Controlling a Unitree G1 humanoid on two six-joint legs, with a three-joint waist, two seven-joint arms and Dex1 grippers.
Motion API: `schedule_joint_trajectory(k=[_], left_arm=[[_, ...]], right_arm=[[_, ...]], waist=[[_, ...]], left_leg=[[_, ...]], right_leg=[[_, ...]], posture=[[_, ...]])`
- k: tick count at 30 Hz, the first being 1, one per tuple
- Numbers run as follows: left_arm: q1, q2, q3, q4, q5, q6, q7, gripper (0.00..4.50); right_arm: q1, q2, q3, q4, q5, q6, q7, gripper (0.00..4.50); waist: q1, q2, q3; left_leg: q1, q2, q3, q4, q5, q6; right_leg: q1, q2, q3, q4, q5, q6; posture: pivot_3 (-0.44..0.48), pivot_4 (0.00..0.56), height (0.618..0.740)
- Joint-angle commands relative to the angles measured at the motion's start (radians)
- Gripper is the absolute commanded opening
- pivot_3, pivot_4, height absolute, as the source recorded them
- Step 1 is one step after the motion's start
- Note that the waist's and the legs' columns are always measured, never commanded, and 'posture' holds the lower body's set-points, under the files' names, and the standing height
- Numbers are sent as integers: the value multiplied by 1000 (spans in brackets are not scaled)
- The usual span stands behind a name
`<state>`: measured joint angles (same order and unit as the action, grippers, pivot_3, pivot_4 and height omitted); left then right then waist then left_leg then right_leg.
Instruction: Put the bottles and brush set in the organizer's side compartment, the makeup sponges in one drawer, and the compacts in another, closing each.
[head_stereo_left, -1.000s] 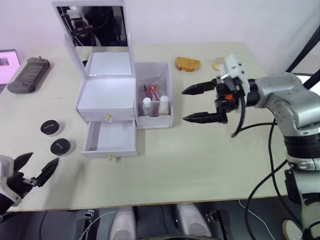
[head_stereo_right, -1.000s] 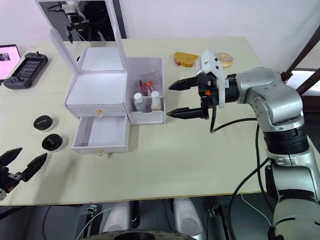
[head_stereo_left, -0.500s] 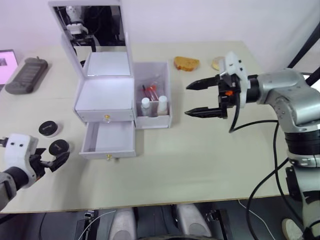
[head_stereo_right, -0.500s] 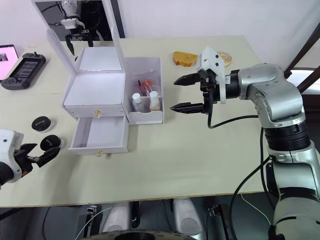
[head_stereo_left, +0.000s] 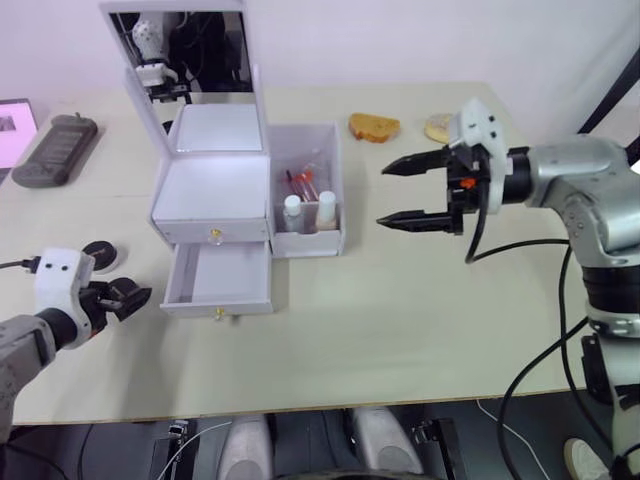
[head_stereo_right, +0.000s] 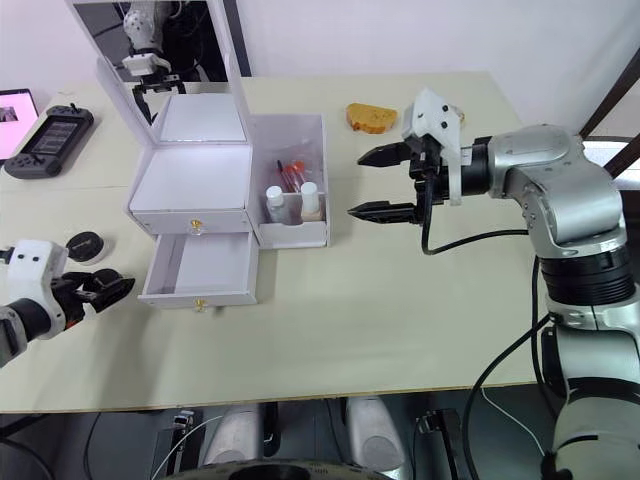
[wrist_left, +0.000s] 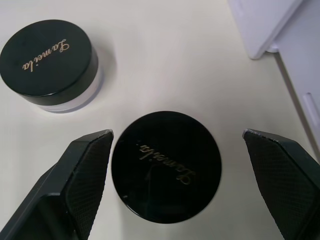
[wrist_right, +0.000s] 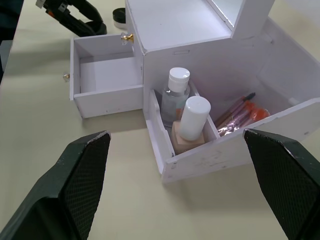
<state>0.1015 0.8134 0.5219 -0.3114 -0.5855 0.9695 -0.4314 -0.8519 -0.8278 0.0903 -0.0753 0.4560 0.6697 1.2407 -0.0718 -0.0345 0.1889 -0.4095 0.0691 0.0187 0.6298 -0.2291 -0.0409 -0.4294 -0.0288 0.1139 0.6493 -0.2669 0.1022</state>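
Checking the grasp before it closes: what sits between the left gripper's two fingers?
In the left wrist view, one black-lidded compact lies on the table between the open left gripper fingers; the second compact lies outside them.

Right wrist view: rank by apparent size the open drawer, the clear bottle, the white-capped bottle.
1. Open drawer, largest by far.
2-3. Clear bottle and white-capped bottle look about alike; the white-capped one stands in front and hides part of the other, so no ranking between them.
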Motion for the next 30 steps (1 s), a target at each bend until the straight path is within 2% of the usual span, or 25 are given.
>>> schedule_joint_trajectory(k=[1, 3, 4, 6, 7, 8, 17, 20, 23, 30], left_arm=[[-16, 8, -6, -1, 15, 24, 5, 4390], [-19, 4, -10, 1, 18, 36, 7, 4390], [-21, 2, -11, 1, 18, 42, 7, 4156], [-23, 5, -15, 0, 15, 54, 2, 3575], [-25, 3, -14, 0, 13, 61, 2, 3008], [-26, 6, -16, -2, 13, 66, -1, 2673], [-20, 14, 13, -20, 12, 91, -6, 2670], [-33, 37, 82, -44, -24, 123, -27, 2670], [-19, 142, 158, -89, -68, 162, -130, 2670], [3, 315, 266, -185, -202, 289, -324, 2670]], right_arm=[[-14, -15, -41, -35, 15, -3, -9, 4500], [-11, -16, -42, -41, 16, 1, -13, 4500], [-10, -17, -43, -43, 17, 3, -15, 4500], [-9, -18, -44, -48, 18, 4, -18, 4500], [-8, -18, -44, -49, 19, 5, -19, 4500], [-8, -19, -43, -50, 21, 7, -18, 4500], [-17, -13, -56, -64, 91, 35, 6, 4500], [-25, -12, -62, -63, 120, 46, 28, 4500], [-42, -8, -52, -51, 150, 55, 70, 4500], [-61, 11, -26, -39, 178, 69, 133, 4500]], waist=[[1, 0, 0], [1, 0, 0], [1, 0, 0], [1, 0, 0], [1, 0, 0], [1, 0, 0], [1, 0, 0], [0, 0, 0], [0, -1, 0], [0, 0, 1]], left_leg=[[0, 0, 0, 0, 0, 0], [0, 0, 0, 0, 0, 0], [0, 0, 0, 0, 0, 0], [0, 0, 0, 0, 0, 0], [0, 0, 0, 0, 0, 0], [0, 0, 0, 0, 0, 0], [0, 0, 0, 0, 0, 0], [0, 0, 0, 0, 0, 0], [0, 0, -1, 0, 0, 0], [0, 0, 0, 0, 0, 0]], right_leg=[[0, 0, 0, 0, 0, 0], [0, 0, 0, 0, 0, 0], [0, 0, 0, 0, 0, 0], [0, 0, 0, 0, 0, 0], [0, 0, 0, 0, 0, 0], [0, 0, 0, 0, 0, 0], [0, 0, 0, 0, 0, 0], [0, 0, 0, 0, 0, 0], [0, 0, 0, 1, 0, 0], [0, -1, 0, 0, 0, 0]], posture=[[0, 150, 740], [0, 150, 740], [0, 150, 740], [0, 150, 740], [0, 150, 740], [0, 150, 740], [0, 150, 740], [0, 150, 740], [0, 150, 740], [0, 150, 740]])
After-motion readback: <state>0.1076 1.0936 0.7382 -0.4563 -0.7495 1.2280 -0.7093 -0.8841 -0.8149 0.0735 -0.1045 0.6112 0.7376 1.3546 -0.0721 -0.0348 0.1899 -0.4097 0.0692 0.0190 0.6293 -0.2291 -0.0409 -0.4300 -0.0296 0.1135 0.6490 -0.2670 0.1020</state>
